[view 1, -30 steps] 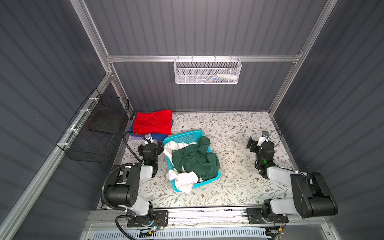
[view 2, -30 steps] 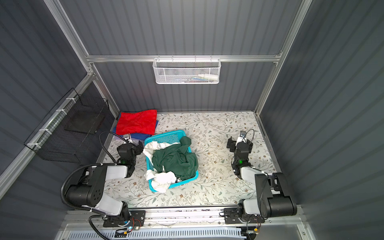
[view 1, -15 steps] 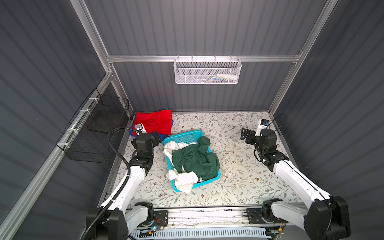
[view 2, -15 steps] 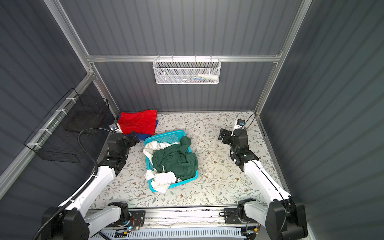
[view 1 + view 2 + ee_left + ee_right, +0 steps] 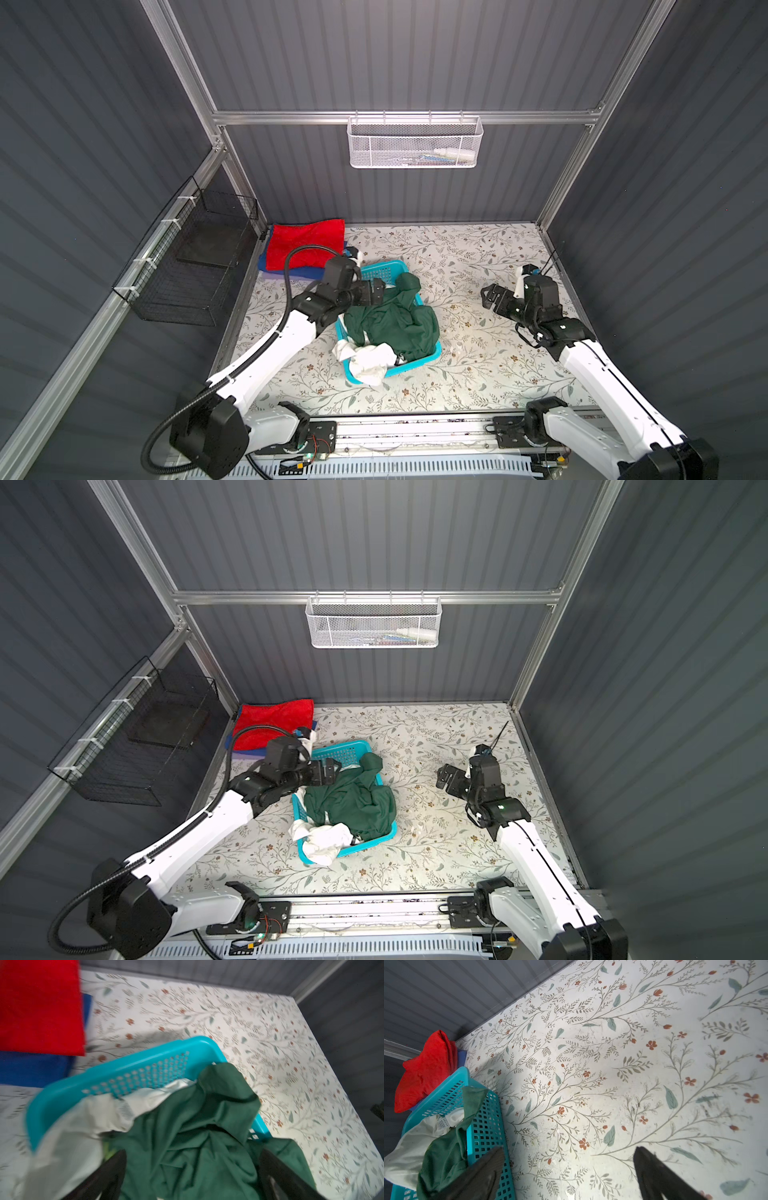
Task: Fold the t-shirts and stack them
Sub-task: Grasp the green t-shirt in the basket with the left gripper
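Observation:
A crumpled dark green t-shirt [image 5: 395, 324] [image 5: 353, 800] fills the turquoise basket [image 5: 382, 270], on top of a white t-shirt [image 5: 370, 361] that spills over the near rim. My left gripper [image 5: 376, 291] [image 5: 193, 1154] hovers open over the green cloth [image 5: 197, 1147] at the basket's far left, holding nothing. A folded red t-shirt [image 5: 307, 245] lies on a blue t-shirt [image 5: 303, 272] in the back left corner. My right gripper [image 5: 492, 297] [image 5: 569, 1151] stands open above bare table to the right of the basket.
The floral table [image 5: 457, 257] is walled on three sides. A white mesh basket [image 5: 415, 143] hangs on the back rail. A black wire basket [image 5: 199, 257] hangs on the left wall. The arm bases sit along the front rail.
Both arms have unfolded from the front. The left gripper has swung right from beside the red shirt to over the basket. The right gripper has come a little nearer and stays over bare table.

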